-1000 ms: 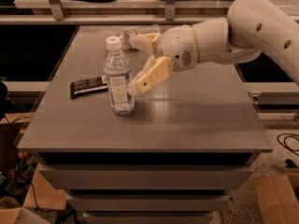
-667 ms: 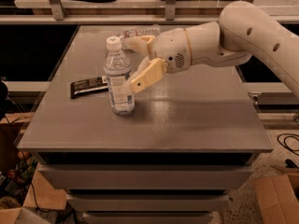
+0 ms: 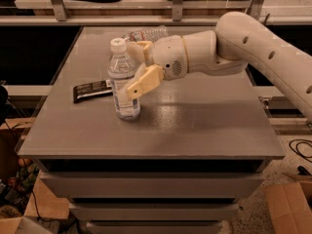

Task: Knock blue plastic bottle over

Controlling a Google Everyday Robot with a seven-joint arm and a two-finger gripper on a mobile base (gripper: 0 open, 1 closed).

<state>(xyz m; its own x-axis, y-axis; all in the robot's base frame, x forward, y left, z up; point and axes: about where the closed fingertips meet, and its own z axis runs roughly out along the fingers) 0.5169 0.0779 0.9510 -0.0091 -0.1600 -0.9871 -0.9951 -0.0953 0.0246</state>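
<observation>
View: camera view, the only one.
Change: my gripper (image 3: 138,68) has slid left since a sec ago. It was just beside the bottle (image 3: 124,82); now the front finger (image 3: 145,81) crosses the label's right edge.
Unchanged: bottle upright, same spot, cap level. No lean yet.
Gripper state: spread wide, holding nothing. One finger is in front of the bottle, the other behind near the shoulder, so the bottle's right side sits betw. them.
Contact: looks like touching or v. close at the front tip; can't tell which.
Bottle pos.: standing on the table (image 3: 204,126), left-centre, bar (image 3: 92,90) just to its left, ribbed bottle (image 3: 148,33) lying behind near the far edge.
Meaning for task: approach looks done, push not. I judge I'm at the start of the knock; nothing tipped so far.
Next, my guess: close the fingers around the bottle, contact above mid-height, so it topples rather than slides.
Risk: low contact may just scoot it along the tabletop; a fall to the left prob. lands on the bar.
Arm (image 3: 253,48): reaches in from the right, wrist over table centre.
Writing, bottle: pale blue-white label, print too small, no brand readable.
Writing, bar: black wrapper w/ light marks, not legible.
Writing, ribbed bottle: label barely shows, nothing to read.
</observation>
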